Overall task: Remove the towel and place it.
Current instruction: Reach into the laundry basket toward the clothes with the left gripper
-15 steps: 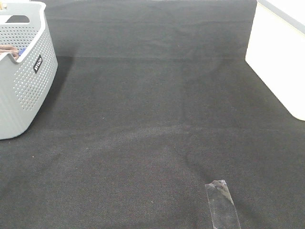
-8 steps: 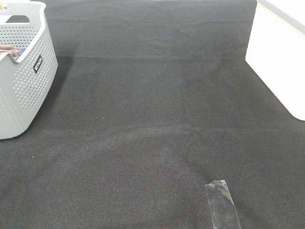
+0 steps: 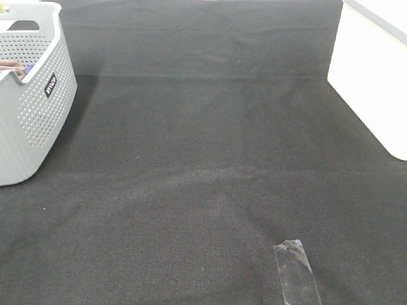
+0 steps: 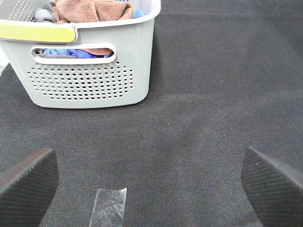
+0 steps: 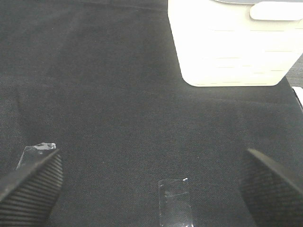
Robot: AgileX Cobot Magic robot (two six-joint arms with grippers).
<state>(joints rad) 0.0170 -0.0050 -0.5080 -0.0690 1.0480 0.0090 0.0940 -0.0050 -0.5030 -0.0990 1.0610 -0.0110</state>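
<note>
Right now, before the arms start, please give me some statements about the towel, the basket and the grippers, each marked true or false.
1. The towel lies in the basket. True.
2. The left gripper holds the towel. False: it is open and empty, apart from the basket.
3. A blue cloth shows through the basket's handle slot. True.
4. The white box touches the basket. False: it stands at the opposite side of the mat.
5. The right gripper is shut. False: it is open.
</note>
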